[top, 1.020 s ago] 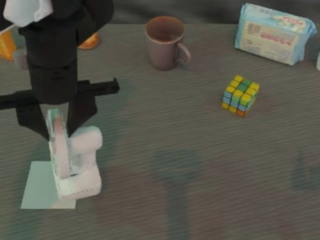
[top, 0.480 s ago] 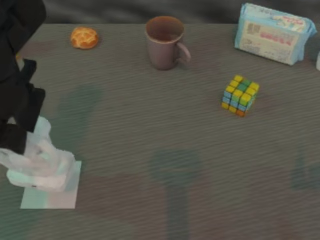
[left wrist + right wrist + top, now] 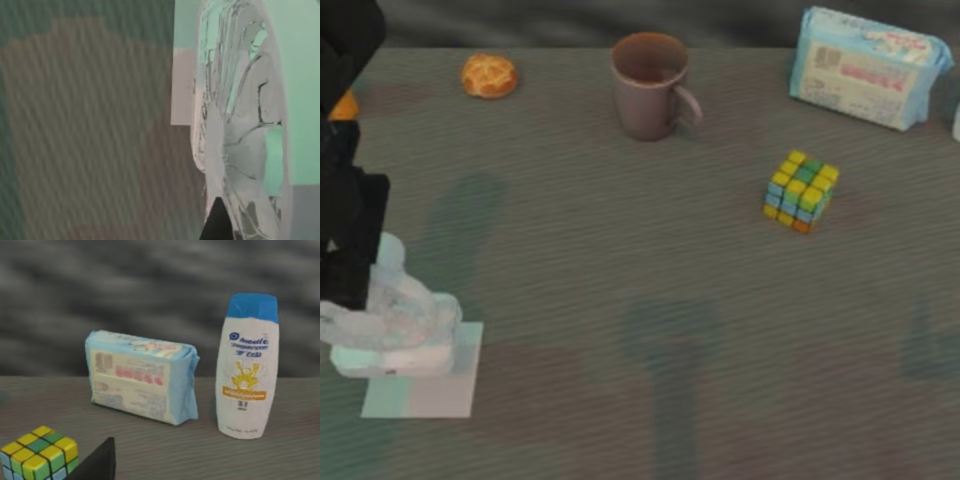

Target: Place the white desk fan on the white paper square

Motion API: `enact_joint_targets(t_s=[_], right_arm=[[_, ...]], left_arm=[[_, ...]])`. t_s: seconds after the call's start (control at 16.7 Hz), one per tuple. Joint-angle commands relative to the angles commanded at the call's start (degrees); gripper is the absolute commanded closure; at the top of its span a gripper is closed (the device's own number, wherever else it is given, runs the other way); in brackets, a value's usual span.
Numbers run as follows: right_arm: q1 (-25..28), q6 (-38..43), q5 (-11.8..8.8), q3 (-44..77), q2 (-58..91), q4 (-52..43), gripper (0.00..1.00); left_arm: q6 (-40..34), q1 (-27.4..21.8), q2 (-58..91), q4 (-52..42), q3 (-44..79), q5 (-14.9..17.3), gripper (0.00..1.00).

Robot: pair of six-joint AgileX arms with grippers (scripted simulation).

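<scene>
Left gripper (image 3: 355, 285): sitting at the table's left edge above the white desk fan (image 3: 390, 335); over the last second it has been swinging left and carrying the fan with it. Whether its fingers are clamped or parted, I cannot tell; the wrist view is showing only a dark fingertip beside the slatted grille.

Fan: now lying over the far left part of the white paper square (image 3: 420, 385), its base overhanging the paper's left edge; half a second ago it was sitting slightly further right and blurred, so it is shifting left.

Meaning for task: placement is looking nearly done, though the fan is appearing off-centre, so release may need a small correction first.

Farther off: Rubik's cube (image 3: 801, 191), purple mug (image 3: 648, 85), bread roll (image 3: 488, 75), tissue packet (image 3: 870, 65), all unmoved.

Right gripper: parked out of the top view, its wrist camera facing a shampoo bottle (image 3: 247, 365).
</scene>
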Motion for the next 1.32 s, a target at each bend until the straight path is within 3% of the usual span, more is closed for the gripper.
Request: enact_joint_targets(t_s=[0.72,1.32], right_arm=[[0.0,0.0,0.0,0.0,0.0,0.0,0.0],[0.0,0.0,0.0,0.0,0.0,0.0,0.0]], left_arm=[[0.49,0.47,0.88,7.94,-7.05,0.0,1.0],[0.49,0.47,0.88,7.94,-7.05,0.0,0.25]])
